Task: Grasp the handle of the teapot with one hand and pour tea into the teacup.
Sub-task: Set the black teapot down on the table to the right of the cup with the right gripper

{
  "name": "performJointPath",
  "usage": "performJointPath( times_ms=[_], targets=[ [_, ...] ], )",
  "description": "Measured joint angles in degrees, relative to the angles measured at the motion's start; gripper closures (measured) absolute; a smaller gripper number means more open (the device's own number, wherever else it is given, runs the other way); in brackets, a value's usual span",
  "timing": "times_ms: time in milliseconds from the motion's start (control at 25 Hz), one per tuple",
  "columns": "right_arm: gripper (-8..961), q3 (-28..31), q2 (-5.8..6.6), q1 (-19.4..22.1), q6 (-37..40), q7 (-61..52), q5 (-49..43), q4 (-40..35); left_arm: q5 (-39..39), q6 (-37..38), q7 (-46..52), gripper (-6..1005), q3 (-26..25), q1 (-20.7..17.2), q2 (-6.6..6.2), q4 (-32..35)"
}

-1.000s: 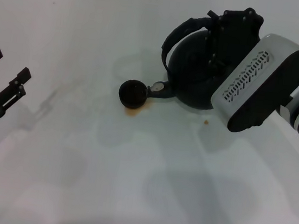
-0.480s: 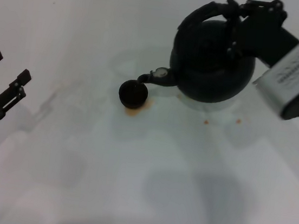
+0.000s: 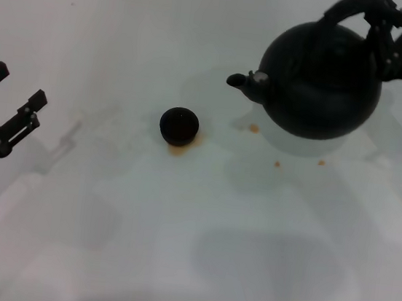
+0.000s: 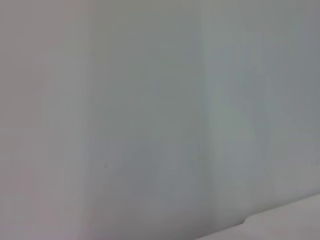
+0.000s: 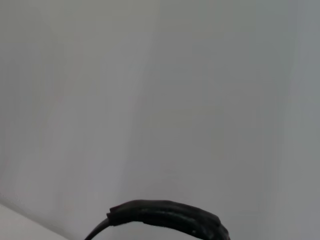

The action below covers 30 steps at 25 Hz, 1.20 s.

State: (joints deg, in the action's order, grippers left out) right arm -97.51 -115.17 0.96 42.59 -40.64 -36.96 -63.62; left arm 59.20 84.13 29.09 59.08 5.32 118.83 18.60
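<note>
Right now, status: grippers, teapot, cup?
Right gripper shut on the handle, teapot upright, spout clear of teacup. Left gripper open, parked far left. Tea stains beside cup.

The round matte black teapot (image 3: 323, 81) sits upright at about two o'clock, its short spout (image 3: 244, 82) pointing toward nine o'clock and its thick arched handle (image 3: 359, 10) rising over the top. The tiny black teacup (image 3: 179, 124) stands upright near centre, well apart from the spout. Amber tea (image 3: 181, 147) stains the surface at the cup's six o'clock edge, with small drops below the pot.

white table (image 3: 174, 250), faint grey shadows
</note>
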Motion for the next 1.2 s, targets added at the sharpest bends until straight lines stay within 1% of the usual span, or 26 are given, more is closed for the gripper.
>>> performJointPath(
  times_ms=[160,240,600,920,1040,1080,1120,1200],
  targets=[
    [845,2.3,0.02,-1.3,6.5,-2.0,0.7,6.2,0.2,0.0,0.0,303,0.0,0.5,-0.02,-0.1],
    [845,2.6,-0.01,-1.8,8.3,-2.5,0.7,8.0,0.2,0.0,0.0,303,0.0,0.6,-0.07,-0.1],
    [846,2.7,-0.25,-3.0,11.8,-2.0,0.8,13.7,0.5,0.0,0.0,303,0.3,0.7,-0.04,-0.1],
    [845,3.7,-0.14,-4.5,15.6,1.8,0.8,19.6,0.5,0.2,0.0,304,0.8,0.5,0.00,-0.1],
    [845,4.3,-0.08,-5.7,17.6,3.6,0.8,22.8,0.5,0.2,0.0,304,0.9,0.6,0.00,-0.2],
    [845,5.0,-0.02,-6.7,19.2,4.9,0.7,25.3,0.5,0.3,0.0,304,1.1,0.6,0.00,-0.2],
    [845,5.0,-0.02,-6.7,19.2,4.9,0.7,25.3,0.5,0.3,0.0,304,1.2,0.6,0.00,-0.2],
    [845,5.8,-0.04,-7.9,20.7,5.5,0.8,28.0,0.5,0.3,0.0,304,1.5,0.7,0.00,-0.2]
  ],
)
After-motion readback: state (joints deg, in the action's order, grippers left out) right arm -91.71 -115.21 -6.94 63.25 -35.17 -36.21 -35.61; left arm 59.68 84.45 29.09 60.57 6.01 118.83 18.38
